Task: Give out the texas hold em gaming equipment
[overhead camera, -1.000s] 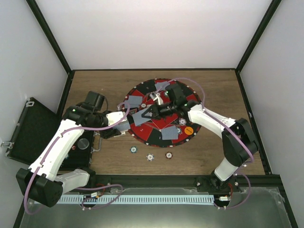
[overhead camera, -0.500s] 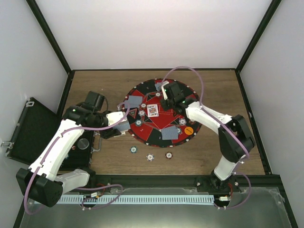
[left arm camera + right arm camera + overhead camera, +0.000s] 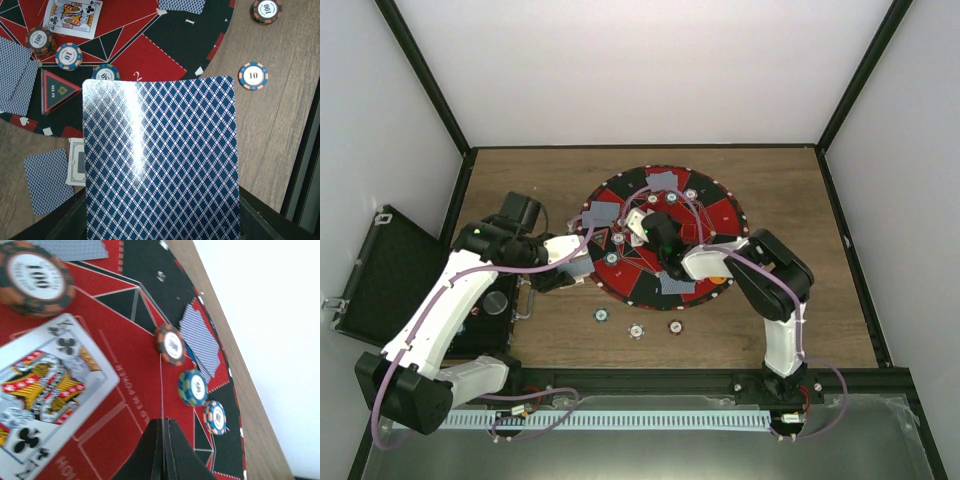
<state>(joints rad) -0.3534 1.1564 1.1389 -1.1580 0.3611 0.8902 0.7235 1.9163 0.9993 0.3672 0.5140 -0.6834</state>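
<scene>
1. Left wrist view: a blue-backed held card [image 3: 160,160] is clamped flat, back up, in the left gripper [image 3: 582,262]. Its long axis runs straight away from the wrist, and its far short edge reaches over the rim of the mat [image 3: 170,50].
2. The gripper's fingers show on both sides of the held card. A white card [image 3: 76,161] and a blue chip [image 3: 106,72] are half hidden behind its edges.
3. To its left, a face-down card [image 3: 47,180] lies on the table [image 3: 280,125]. To its right, a "10" chip [image 3: 253,75] sits on the bare wood. An "ALL IN" triangle [image 3: 57,90] lies on the mat.
4. Farther in, a king [image 3: 50,385] of clubs lies face up on the red centre. The right gripper [image 3: 163,440], fingers pressed together on a card seen edge-on, is held low just beside it; whether it touches the mat cannot be told.
5. Beyond, three chips [image 3: 194,387] are lined up near a far card [image 3: 200,340] lying back up at the rim. Their markings are blurred.
</scene>
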